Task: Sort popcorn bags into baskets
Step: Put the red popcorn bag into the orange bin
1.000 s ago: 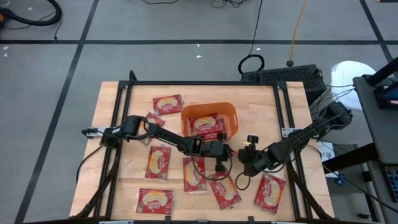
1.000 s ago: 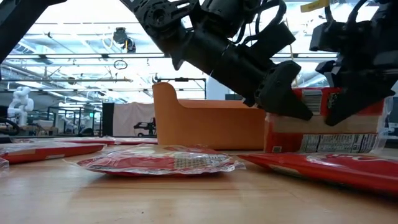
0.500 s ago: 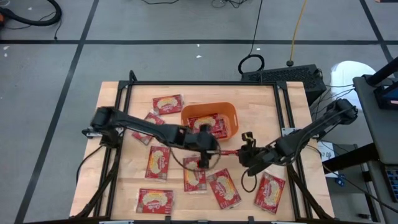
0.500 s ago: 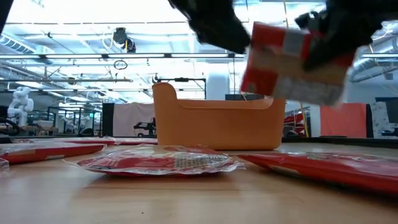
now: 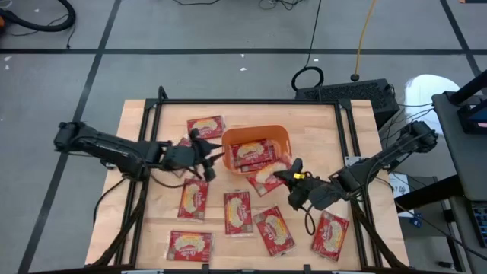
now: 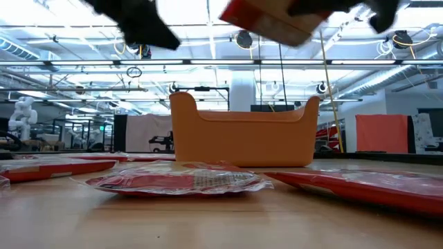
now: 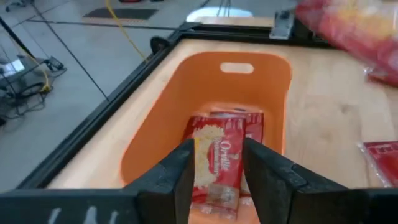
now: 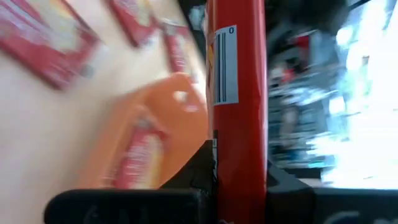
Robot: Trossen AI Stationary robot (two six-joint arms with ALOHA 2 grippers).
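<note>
A single orange bin [image 5: 283, 138] stands at the table's middle, toward its far side, with red popcorn bags [image 5: 249, 153] lying flat inside; the left wrist view shows them [image 7: 217, 155] too. My right gripper [image 5: 292, 176] is shut on one red bag [image 5: 268, 174], held above the bin's near right corner. In the low view that bag [image 6: 277, 17] is high above the bin [image 6: 242, 135]. My left gripper [image 5: 210, 156] is open and empty, just left of the bin, pointing at it. Several more bags [image 5: 237, 213] lie flat on the table. My right gripper pinches the red bag between its two fingers at the bag's right end [image 5: 283, 176], coming from the table's right. In the right wrist view the bag [image 8: 236, 93] shows edge-on, running forward from the fingers. It is lifted clear and tilted, partly over the bin's rim.
Bags lie along the near half of the table [image 5: 192, 198] [image 5: 275, 230] [image 5: 329, 234] [image 5: 189, 245], one [image 5: 205, 126] lies left of the bin toward the far edge, and another sits under my left arm [image 5: 185, 143]. A black frame [image 5: 243, 103] rims the table.
My right gripper has lifted the bag off the table's middle and carried it up and toward the far edge, over the bin's near right corner. My left gripper has drawn away from that bag toward the table's left and now sits beside the bin's left wall.
</note>
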